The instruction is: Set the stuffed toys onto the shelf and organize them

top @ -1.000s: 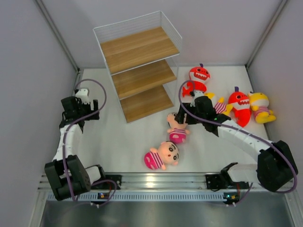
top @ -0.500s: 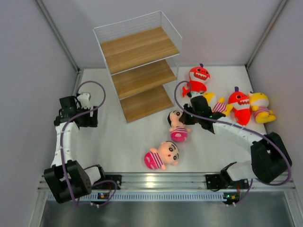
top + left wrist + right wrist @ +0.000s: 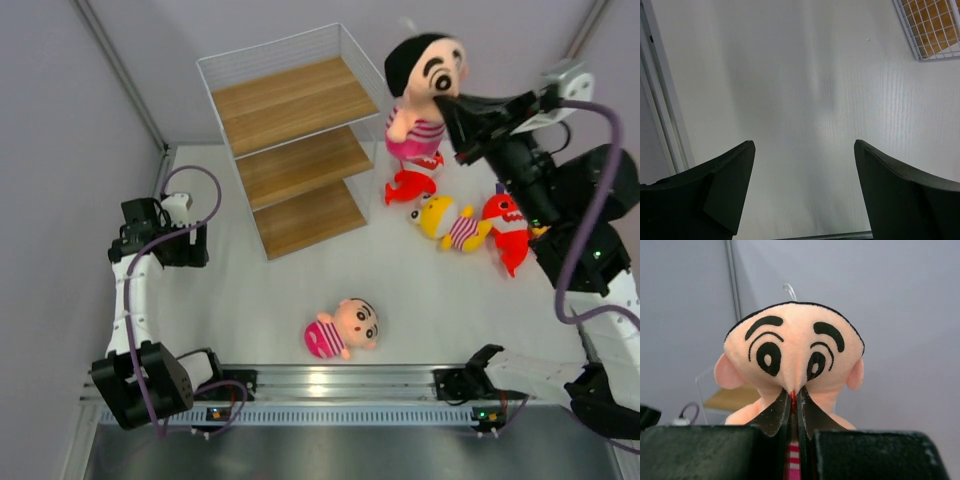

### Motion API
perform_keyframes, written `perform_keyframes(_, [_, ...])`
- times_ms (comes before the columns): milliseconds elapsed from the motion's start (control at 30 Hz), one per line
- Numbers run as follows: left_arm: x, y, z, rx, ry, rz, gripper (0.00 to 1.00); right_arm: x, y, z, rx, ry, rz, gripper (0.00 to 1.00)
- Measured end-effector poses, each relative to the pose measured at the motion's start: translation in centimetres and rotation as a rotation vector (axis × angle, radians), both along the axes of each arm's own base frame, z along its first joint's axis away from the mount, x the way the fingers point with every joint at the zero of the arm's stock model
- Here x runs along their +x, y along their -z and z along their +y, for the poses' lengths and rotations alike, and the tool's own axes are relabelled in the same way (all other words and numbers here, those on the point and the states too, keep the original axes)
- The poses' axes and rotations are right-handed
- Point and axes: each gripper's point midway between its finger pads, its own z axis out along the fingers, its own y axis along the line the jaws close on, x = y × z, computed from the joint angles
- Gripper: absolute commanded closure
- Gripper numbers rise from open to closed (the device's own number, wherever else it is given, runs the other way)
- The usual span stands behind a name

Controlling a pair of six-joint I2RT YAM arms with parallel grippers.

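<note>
High above the table hangs a boy doll (image 3: 423, 88) in a pink striped outfit, with my right gripper (image 3: 457, 108) shut on the lower part of its face (image 3: 792, 357). My right gripper (image 3: 796, 392) pinches the plush there, facing me. The doll hangs just right of the shelf (image 3: 290, 100), whose three wooden boards are bare. A second boy doll (image 3: 345, 328) lies near the table's front. A red shark (image 3: 410, 185), a yellow doll (image 3: 450, 222) and another red shark (image 3: 505, 225) lie at the right. My left gripper (image 3: 185, 248) stands open (image 3: 802, 150) over bare table.
Grey walls close in the table on the left, back and right. The shelf's wire corner (image 3: 935, 25) shows at the upper right of the left wrist view. A metal rail (image 3: 330, 382) runs along the near edge between the arm bases.
My right gripper shut on the boy doll lying on the table and lifted it high, up beside the shelf. The left arm drifted slightly toward the front.
</note>
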Motion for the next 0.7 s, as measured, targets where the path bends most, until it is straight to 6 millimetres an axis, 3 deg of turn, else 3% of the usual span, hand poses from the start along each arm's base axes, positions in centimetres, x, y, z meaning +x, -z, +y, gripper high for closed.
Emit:
perform_keyframes(133, [-0.3,0.1,-0.1,-0.005,0.001,0.012,0.14,-1.5,-9.4,-1.5,0.076,0.034,-0.220,1.00])
perform_keyframes(200, [-0.4,0.2,-0.2,-0.006,0.000,0.018,0.14,-1.0,-12.5,-1.3,0.102,0.052,-0.298,1.00])
perform_keyframes(300, [-0.7,0.3,-0.2,-0.010,0.000,0.030,0.15,1.1,-14.9,0.2,0.128,0.074,-0.379,1.00])
perform_keyframes(433, [-0.9,0.3,-0.3,-0.012,0.000,0.037,0.15,6.2,-14.8,4.3,0.118,0.085,-0.418,1.00])
perform_keyframes(600, [-1.0,0.3,-0.3,-0.014,0.000,0.041,0.16,14.1,-10.2,10.4,0.046,0.092,-0.385,1.00])
perform_keyframes(700, [-1.3,0.3,-0.4,-0.016,0.001,0.048,0.16,17.4,-6.7,13.0,0.005,0.087,-0.338,1.00])
